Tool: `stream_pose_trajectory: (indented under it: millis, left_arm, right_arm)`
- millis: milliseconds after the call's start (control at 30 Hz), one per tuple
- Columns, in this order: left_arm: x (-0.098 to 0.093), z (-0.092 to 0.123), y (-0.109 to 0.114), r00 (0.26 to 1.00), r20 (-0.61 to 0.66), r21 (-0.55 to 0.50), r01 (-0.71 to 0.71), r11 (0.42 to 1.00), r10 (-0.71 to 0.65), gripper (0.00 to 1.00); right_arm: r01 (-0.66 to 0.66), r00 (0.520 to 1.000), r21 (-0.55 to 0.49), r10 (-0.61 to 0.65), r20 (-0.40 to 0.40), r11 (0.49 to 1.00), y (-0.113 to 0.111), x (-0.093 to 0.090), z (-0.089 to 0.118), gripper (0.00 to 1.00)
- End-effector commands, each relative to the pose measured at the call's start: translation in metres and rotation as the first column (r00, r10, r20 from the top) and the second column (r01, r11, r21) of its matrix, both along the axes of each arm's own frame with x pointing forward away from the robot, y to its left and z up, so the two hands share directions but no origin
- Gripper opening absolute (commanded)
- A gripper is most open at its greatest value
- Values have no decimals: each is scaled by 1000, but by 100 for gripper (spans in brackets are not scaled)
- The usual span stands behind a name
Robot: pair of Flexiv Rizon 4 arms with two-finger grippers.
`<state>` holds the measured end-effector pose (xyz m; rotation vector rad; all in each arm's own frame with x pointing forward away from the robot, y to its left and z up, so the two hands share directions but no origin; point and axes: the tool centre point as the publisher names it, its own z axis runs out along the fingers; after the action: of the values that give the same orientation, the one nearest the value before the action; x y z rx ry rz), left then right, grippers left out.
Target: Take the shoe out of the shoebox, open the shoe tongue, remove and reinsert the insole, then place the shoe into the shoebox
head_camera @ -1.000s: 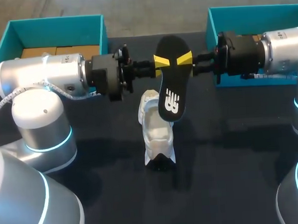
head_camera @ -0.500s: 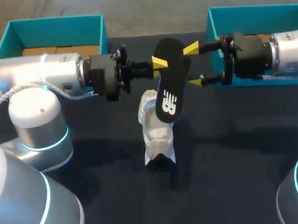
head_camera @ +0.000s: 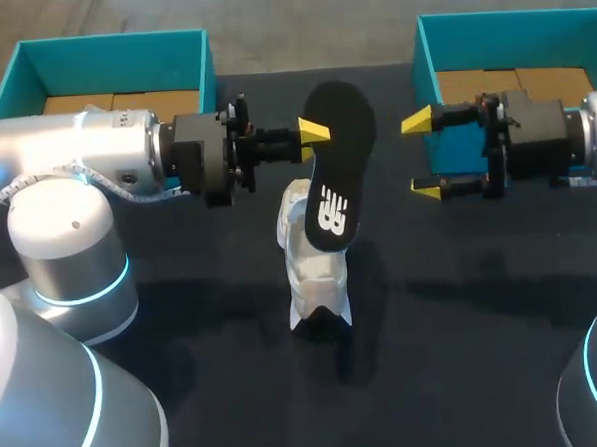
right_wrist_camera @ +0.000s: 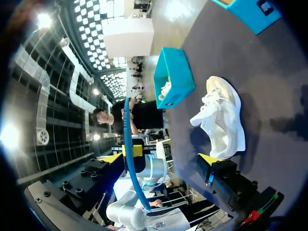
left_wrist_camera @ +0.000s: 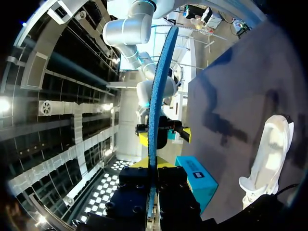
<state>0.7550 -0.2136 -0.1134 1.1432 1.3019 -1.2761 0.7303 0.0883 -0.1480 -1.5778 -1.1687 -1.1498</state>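
My left fingers grip the black insole at upper centre of the head view, over the white shoe on the bench. My right fingers are spread apart at upper right, clear of the insole.

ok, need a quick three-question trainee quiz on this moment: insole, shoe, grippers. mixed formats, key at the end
1. True or false: the right gripper is shut on the flat black foam insole.
2. Where is the white lace-up sneaker? A) clamped in the left gripper; B) resting on the black table; C) clamped in the right gripper.
3. Fill in: the insole is held in the air by the ___ gripper.
Key: 1 false, the right gripper is open and clear of the insole; 2 B; 3 left gripper.
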Motion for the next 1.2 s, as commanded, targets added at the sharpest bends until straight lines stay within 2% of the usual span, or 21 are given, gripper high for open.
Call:
stream_pose_trajectory:
  millis: [33,667,800,967,1000,1200]
  left_arm:
    - [0,0,1,1000,1,1,1,1000,-1,0]
    - [0,0,1,1000,1,1,1,1000,-1,0]
    - [0,0,1,1000,1,1,1,1000,-1,0]
    - [0,0,1,1000,1,1,1,1000,-1,0]
    - [0,0,1,1000,1,1,1,1000,-1,0]
    - [0,0,1,1000,1,1,1,1000,-1,0]
  right_arm:
    - [49,999,-3,-49,14,999,-7,-13,-1,100]
    - [49,999,-3,-49,14,999,-7,-13,-1,100]
    - [65,997,-116,-61,35,991,-13,-20,-23,100]
    - [89,995,-151,-80,66,985,-21,-25,-38,100]
    - [100,993,-164,-89,73,981,-25,-28,-46,100]
    - [70,993,-237,-45,110,969,-25,-34,-62,100]
